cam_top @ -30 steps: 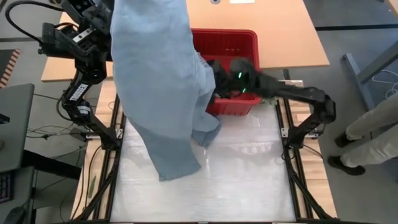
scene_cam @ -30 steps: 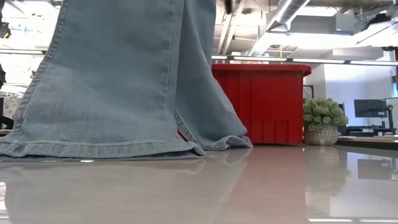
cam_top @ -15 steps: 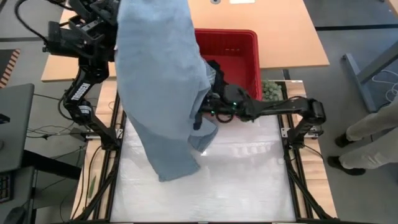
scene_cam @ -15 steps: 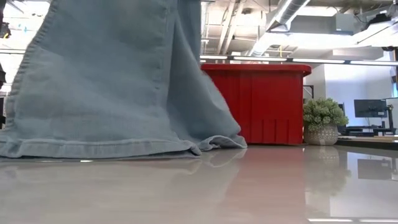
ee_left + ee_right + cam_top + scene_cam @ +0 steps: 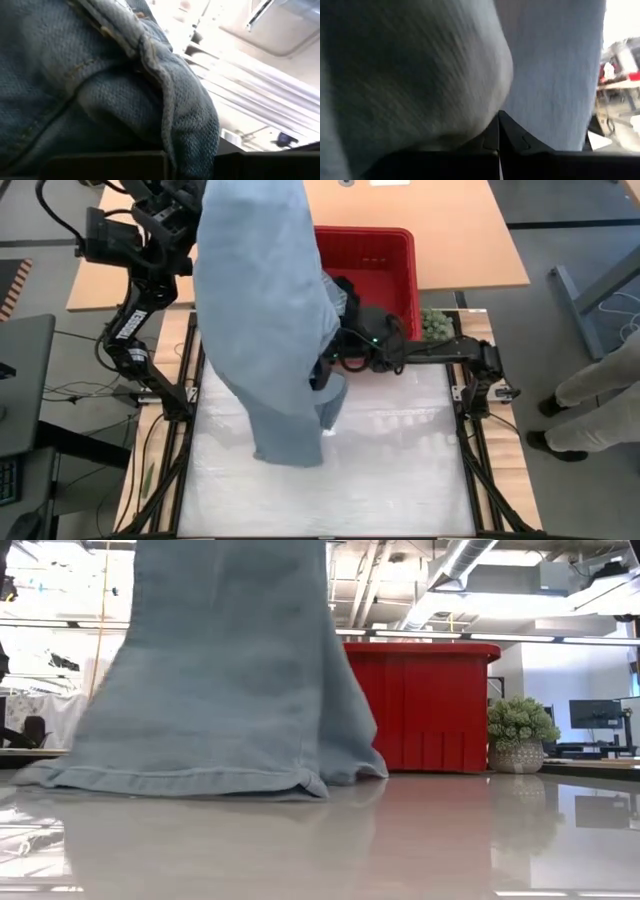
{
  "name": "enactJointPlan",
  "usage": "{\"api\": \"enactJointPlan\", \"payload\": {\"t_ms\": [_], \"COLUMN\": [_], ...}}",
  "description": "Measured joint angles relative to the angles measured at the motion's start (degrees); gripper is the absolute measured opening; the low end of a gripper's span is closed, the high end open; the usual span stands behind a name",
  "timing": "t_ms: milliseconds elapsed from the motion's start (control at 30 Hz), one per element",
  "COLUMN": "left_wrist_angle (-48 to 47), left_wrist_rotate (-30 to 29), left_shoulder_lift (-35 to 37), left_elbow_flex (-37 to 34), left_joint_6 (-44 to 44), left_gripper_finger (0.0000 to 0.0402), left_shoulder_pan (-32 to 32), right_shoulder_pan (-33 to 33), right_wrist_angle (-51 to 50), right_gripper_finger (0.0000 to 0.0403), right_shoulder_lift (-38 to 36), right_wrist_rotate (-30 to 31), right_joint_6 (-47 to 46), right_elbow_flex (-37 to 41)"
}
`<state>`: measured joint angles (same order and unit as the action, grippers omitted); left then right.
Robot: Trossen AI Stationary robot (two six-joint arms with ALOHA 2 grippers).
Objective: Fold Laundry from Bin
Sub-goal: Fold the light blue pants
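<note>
The laundry piece at work is a pair of light blue denim jeans [image 5: 262, 320]. They hang from high up, and their hems [image 5: 180, 778] rest on the table. My left gripper [image 5: 190, 162] is up at the far left, shut on the jeans' top and out of frame in the high view. My right gripper [image 5: 322, 372] is shut at the jeans' right edge, just near of the red bin [image 5: 385, 250]. No garments show in the bin. My left gripper holds the jeans by thick seamed cloth at their top [image 5: 150, 55], which bunches over the fingers. The fingers point steeply upward, and the jeans hang below them with only the hems on the table. My right gripper is shut on a bulge of denim [image 5: 470, 90] at the jeans' right edge, partway down. It comes from the table's right, tipped a little upward. The cloth hides how many layers it has.
The bin stands at the table's far edge, its front wall [image 5: 430, 710] just behind the jeans. A small green fuzzy lump [image 5: 433, 325] sits to the bin's right. A person's legs [image 5: 600, 380] show beyond the table's right side. The near third of the table [image 5: 400, 470] is bare.
My right gripper, still shut, has left the bin's near wall. It has gone up, toward the table's left and near edges, and tipped upward. The jeans' lower part has drawn narrower.
</note>
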<state>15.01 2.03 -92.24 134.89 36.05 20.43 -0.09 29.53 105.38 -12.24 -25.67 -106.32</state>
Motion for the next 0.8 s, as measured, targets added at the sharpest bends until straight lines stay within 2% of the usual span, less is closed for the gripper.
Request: {"api": "enactJointPlan", "payload": {"t_ms": [133,267,367,433,533,667,800], "left_wrist_angle": [-4.9,-17.2,-27.6,-33.7,-42.1,-51.6,-60.6], "left_wrist_rotate": [-4.9,-14.0,-16.8,-15.3,-8.9,-1.4,3.4], "left_shoulder_lift": [0.1,0.1,0.0,0.0,0.0,0.1,1.4], "left_elbow_flex": [0.0,0.0,0.0,0.0,0.0,0.0,0.0], "left_joint_6": [-5.1,-8.9,-13.5,-16.3,-16.7,-16.2,-18.9], "left_gripper_finger": [0.0004,0.0013,0.0036,0.0059,0.0102,0.0163,0.0203], "left_shoulder_pan": [1.2,1.9,2.4,2.9,4.3,6.4,9.8], "right_shoulder_pan": [0.1,0.3,0.7,0.7,0.5,-0.1,-1.4], "right_wrist_angle": [0.4,4.6,12.8,18.7,23.4,22.7,19.8], "right_gripper_finger": [0.0016,0.0016,0.0016,0.0016,0.0016,0.0016,0.0016], "right_shoulder_lift": [-0.1,0.1,-0.4,-1.3,-3.5,-7.2,-11.5], "right_wrist_rotate": [0.2,-4.0,-7.7,-8.6,-9.2,-10.1,-10.0], "right_joint_6": [-3.4,-9.5,-14.7,-17.8,-19.8,-18.8,-17.8], "right_elbow_flex": [-1.1,-1.1,-1.1,-1.1,-1.1,-1.1,-1.0]}}
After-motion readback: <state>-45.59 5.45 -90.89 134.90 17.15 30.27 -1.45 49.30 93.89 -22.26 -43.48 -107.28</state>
